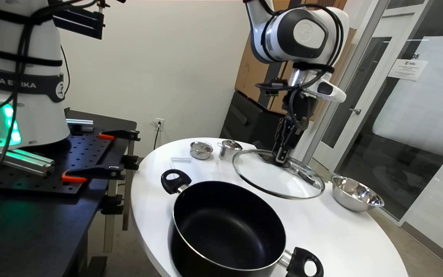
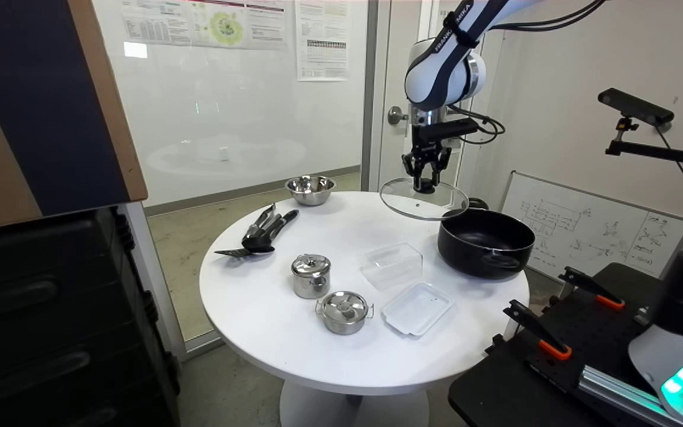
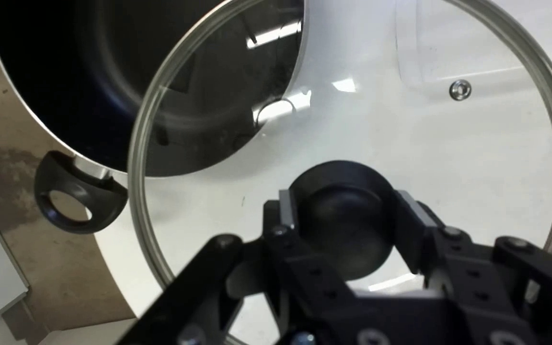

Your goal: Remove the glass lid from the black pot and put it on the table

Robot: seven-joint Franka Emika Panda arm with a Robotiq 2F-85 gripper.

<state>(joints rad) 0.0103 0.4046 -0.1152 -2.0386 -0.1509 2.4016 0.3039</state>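
Observation:
The glass lid (image 1: pixel 258 175) is round and see-through, with a metal rim and dark knob. My gripper (image 1: pixel 282 158) is shut on the knob, its fingers on both sides of it in the wrist view (image 3: pixel 345 211). The lid (image 2: pixel 404 201) is held in the air above the white table (image 2: pixel 341 231), off to the side of the black pot (image 2: pixel 487 252). The pot (image 1: pixel 225 231) stands uncovered on the table. In the wrist view, part of the lid (image 3: pixel 376 129) overlaps the pot's edge (image 3: pixel 65 72). The gripper hides part of the knob.
A steel bowl (image 2: pixel 310 191) stands at the table's edge near black utensils (image 2: pixel 261 234). Two small lidded steel pots (image 2: pixel 311 276) (image 2: pixel 344 312), a clear plastic box (image 2: pixel 398 264) and a shallow white tray (image 2: pixel 418 308) are on the table. A dark bench (image 1: pixel 33 223) adjoins it.

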